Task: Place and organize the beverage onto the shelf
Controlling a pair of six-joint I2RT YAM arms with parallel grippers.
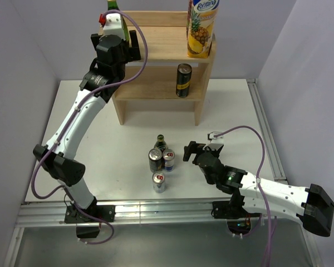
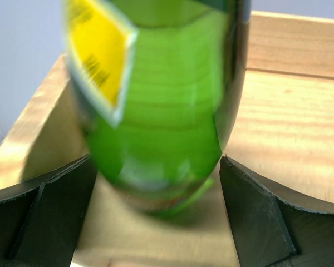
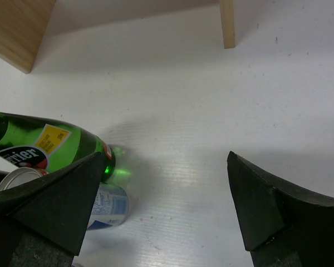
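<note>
While the left gripper [image 2: 157,161] reaches over the left end of the shelf [image 1: 156,83], its jaws stand spread wide on either side of a green bottle [image 2: 161,111]. This bottle stands upright on the top board, close to the left rim. The fingertips [image 2: 234,178] sit just beside the bottle's sides, and whether they touch the glass cannot be told. The bottle's base rests on the wood. At the right end of the same board stands a tall carton [image 1: 202,28] with pineapple on it. A dark can [image 1: 183,79] stands upright on the lower tier, below the carton. The right gripper [image 1: 196,150] hangs low over the white table [image 1: 100,133] in front of the shelf. Its jaws are fully apart and there is only bare table between them. Just to its left a second bottle [image 1: 160,143] and three cans [image 1: 156,159] stand close together on the table. The right wrist view shows that bottle [image 3: 44,147] and two of the cans beside the left finger [image 3: 61,206], apart from it. The same view has a shelf leg [image 3: 228,22] and a side panel [image 3: 16,28] at its far edge.
</note>
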